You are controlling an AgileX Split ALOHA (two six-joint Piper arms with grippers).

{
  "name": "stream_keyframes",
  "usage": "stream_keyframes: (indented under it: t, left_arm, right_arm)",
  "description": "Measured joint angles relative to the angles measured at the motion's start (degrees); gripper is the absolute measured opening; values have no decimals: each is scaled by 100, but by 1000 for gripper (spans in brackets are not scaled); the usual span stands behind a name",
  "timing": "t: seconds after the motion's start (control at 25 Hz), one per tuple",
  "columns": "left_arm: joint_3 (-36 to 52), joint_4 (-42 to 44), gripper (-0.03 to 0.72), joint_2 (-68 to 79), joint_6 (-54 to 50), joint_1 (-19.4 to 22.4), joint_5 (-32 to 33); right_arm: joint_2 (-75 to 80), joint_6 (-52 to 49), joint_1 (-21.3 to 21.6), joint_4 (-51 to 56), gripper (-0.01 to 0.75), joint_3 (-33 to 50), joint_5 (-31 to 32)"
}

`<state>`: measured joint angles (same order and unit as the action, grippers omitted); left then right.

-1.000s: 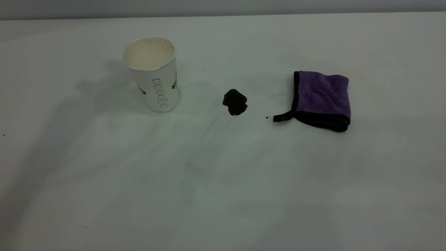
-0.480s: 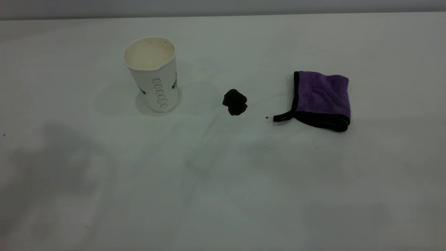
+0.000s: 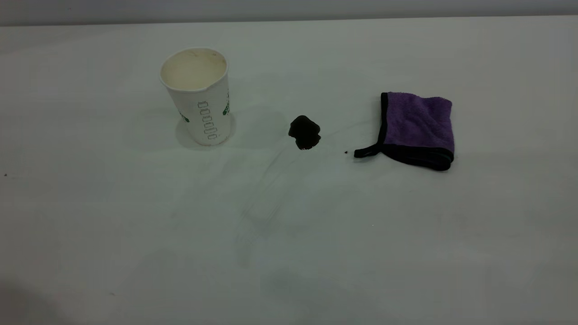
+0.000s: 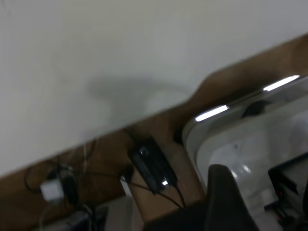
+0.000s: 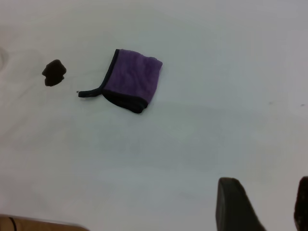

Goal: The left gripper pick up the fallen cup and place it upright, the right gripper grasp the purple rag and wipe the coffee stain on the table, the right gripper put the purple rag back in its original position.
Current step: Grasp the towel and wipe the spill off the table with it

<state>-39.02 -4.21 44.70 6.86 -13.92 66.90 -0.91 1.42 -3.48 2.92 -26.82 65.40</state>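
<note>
Still claw: the right gripper (image 5: 265,206) hangs high over the table (image 3: 289,253), jaws spread and holding nothing, well short of the cloth.
Moving claw: the left gripper (image 4: 224,197) is off past the table edge, looking at floor and cables; it is partly open.
Next step: by my reading, fetching the cloth, since the spill is not yet wiped.
Rag, place: the purple rag (image 3: 420,126) lies folded flat on the right side of the table, its black strap loop (image 3: 365,152) pointing towards the spill.
Rag, handling: likely light, soft and limp, so it should bunch and droop once lifted; no risk of breakage.
Rag, where to hold: the thick folded black edge on its near side probably gives the jaws the most to bite; the thin strap looks easy to miss.
Stain: the coffee stain (image 3: 305,132) sits glossy and dark between rag and cup, apart from both; a tiny dark speck (image 3: 346,152) lies just beside the strap's tip.
Cup: the fallen cup (image 3: 198,99) already stands upright, mouth up, farthest left; thin paper, so probably easy to knock during wiping.
</note>
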Motion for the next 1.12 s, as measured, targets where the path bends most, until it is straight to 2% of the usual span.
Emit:
stream_keyframes:
  t: [0.32, 0.84, 0.92, 1.12]
  left_arm:
    - [986, 6, 455, -1245, -295, -5, -226]
    - [1092, 10, 455, -3052, -319, 18, -345]
    - [1092, 10, 455, -3383, -319, 156, -340]
    - [1092, 10, 455, -4051, -319, 904, -301]
  right_arm:
    - [0, 0, 0, 0, 345, 0, 0]
    - [0, 0, 0, 0, 345, 0, 0]
    - [0, 0, 0, 0, 345, 0, 0]
    - [0, 0, 0, 0, 345, 0, 0]
